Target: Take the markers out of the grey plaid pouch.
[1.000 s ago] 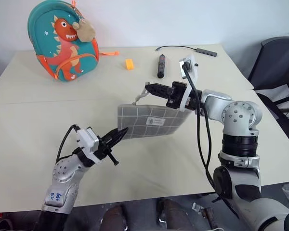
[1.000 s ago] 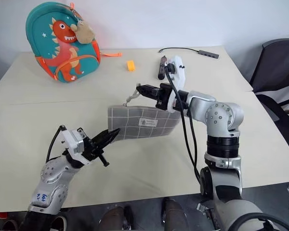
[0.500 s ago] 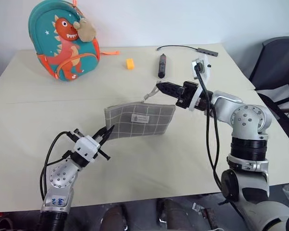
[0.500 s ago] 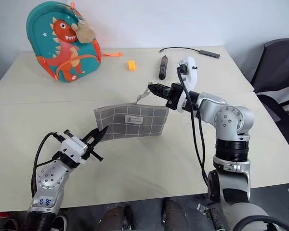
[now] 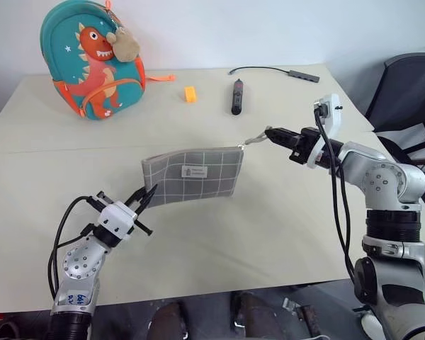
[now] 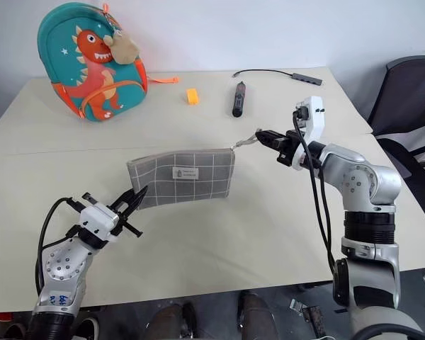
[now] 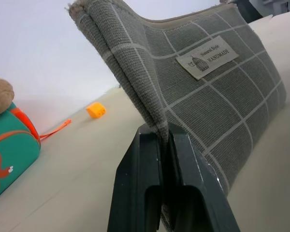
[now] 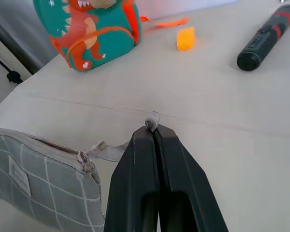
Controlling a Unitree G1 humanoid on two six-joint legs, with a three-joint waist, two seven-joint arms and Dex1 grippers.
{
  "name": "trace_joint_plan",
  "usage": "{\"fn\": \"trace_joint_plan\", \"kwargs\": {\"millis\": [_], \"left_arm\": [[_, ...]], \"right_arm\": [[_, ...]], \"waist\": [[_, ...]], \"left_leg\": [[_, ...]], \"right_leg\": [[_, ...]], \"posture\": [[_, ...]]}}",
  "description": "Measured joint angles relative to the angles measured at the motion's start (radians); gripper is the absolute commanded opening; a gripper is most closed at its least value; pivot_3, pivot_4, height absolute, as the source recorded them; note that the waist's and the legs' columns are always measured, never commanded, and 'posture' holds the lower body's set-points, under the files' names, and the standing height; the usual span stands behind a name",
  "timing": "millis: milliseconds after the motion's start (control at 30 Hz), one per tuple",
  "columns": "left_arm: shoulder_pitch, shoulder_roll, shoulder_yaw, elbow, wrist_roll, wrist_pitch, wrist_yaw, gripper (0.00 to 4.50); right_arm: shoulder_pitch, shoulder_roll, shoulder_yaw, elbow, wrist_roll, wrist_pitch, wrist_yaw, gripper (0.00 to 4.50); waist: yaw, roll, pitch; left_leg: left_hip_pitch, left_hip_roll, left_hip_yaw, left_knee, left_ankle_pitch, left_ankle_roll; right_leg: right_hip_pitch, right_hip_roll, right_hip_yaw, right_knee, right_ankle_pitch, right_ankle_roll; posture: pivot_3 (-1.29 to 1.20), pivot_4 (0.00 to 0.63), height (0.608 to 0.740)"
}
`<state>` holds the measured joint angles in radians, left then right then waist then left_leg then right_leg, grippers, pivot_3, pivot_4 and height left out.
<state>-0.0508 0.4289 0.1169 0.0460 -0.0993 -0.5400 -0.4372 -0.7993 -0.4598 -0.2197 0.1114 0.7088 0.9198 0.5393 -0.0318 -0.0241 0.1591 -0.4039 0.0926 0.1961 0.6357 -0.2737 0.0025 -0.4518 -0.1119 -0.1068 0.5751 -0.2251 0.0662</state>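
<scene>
Hanging above the table: grey plaid pouch [image 5: 193,176], stretched between two grippers over the cream table [image 5: 269,212].
Label: small white patch [image 7: 207,56] with a birdcage and "HANDMADE".
Pouch look: flat grey fabric, white grid lines, top edge slightly parted.
Left gripper [image 7: 160,140]: fingers pressed onto the pouch's lower left corner.
Right gripper [image 8: 153,130]: fingers pinching the grey loop pull [image 5: 253,140].

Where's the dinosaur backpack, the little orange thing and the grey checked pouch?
dinosaur backpack [image 5: 92,60], left eye view, on the orange dinosaur's body.
little orange thing [image 5: 190,94], left eye view, on its middle.
grey plaid pouch [image 5: 191,175], left eye view, by its white label.
</scene>
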Motion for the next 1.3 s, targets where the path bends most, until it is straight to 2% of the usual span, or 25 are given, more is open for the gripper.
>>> {"fn": "trace_joint_plan", "kwargs": {"millis": [200, 300, 500, 633, 733, 967, 1200, 1300], "left_arm": [[-0.063, 0.012, -0.007, -0.038, 0.030, -0.010, -0.001, 0.00], [-0.044, 0.014, -0.041, -0.040, 0.082, -0.030, -0.002, 0.00], [0.017, -0.002, -0.115, -0.035, 0.109, -0.060, -0.013, 0.00], [0.017, -0.003, -0.121, -0.033, 0.104, -0.062, -0.014, 0.00], [0.017, 0.001, -0.120, -0.033, 0.101, -0.062, -0.014, 0.00], [0.015, 0.003, -0.116, -0.032, 0.090, -0.062, -0.013, 0.00], [0.014, 0.003, -0.117, -0.031, 0.089, -0.061, -0.013, 0.00], [0.015, 0.003, -0.117, -0.031, 0.088, -0.061, -0.013, 0.00]], "right_arm": [[-0.079, 0.033, -0.033, 0.008, 0.009, -0.086, -0.014, 0.03], [-0.015, 0.035, -0.035, -0.010, 0.013, -0.100, 0.007, 0.03], [0.166, -0.021, 0.064, -0.130, -0.008, -0.081, 0.082, 0.03], [0.187, -0.051, 0.075, -0.174, -0.026, -0.089, 0.099, 0.03], [0.184, -0.059, 0.057, -0.179, -0.024, -0.087, 0.099, 0.60], [0.140, -0.056, 0.014, -0.145, -0.001, -0.084, 0.084, 2.86], [0.005, -0.058, -0.109, -0.099, 0.094, -0.076, 0.066, 2.86], [0.012, -0.098, -0.079, -0.135, 0.112, -0.053, 0.127, 2.86]], "waist": [[0.003, -0.001, -0.001], [0.005, -0.001, -0.001], [0.004, -0.001, -0.001], [0.004, 0.000, 0.000], [0.003, 0.000, 0.000], [0.004, 0.001, 0.000], [0.003, 0.001, 0.000], [0.004, 0.001, 0.000]], "left_leg": [[0.000, 0.000, 0.004, 0.000, 0.000, -0.001], [-0.001, -0.001, 0.005, -0.001, -0.001, 0.000], [0.000, -0.002, 0.005, 0.000, -0.003, 0.003], [0.001, 0.000, 0.004, 0.001, -0.001, 0.002], [0.001, 0.003, 0.005, 0.001, -0.001, 0.002], [0.000, 0.003, 0.007, 0.001, -0.001, 0.001], [0.000, 0.003, 0.007, 0.001, -0.001, 0.001], [0.001, 0.004, 0.007, 0.001, -0.001, 0.001]], "right_leg": [[0.000, 0.000, 0.000, 0.000, 0.000, -0.001], [0.000, 0.000, -0.001, -0.002, 0.000, -0.001], [0.000, -0.003, -0.001, -0.002, 0.001, 0.000], [0.000, -0.002, 0.000, -0.003, -0.001, -0.007], [0.001, 0.001, 0.000, -0.007, -0.002, -0.013], [-0.001, 0.002, 0.001, -0.006, -0.001, -0.011], [-0.001, 0.002, 0.001, -0.005, 0.001, -0.009], [-0.001, 0.002, 0.001, -0.005, 0.001, -0.009]], "posture": [[0.00, 0.150, 0.740], [0.00, 0.150, 0.740], [0.00, 0.150, 0.740], [0.00, 0.150, 0.740], [0.00, 0.150, 0.740], [0.00, 0.150, 0.740], [0.00, 0.150, 0.740], [0.00, 0.150, 0.740]]}}
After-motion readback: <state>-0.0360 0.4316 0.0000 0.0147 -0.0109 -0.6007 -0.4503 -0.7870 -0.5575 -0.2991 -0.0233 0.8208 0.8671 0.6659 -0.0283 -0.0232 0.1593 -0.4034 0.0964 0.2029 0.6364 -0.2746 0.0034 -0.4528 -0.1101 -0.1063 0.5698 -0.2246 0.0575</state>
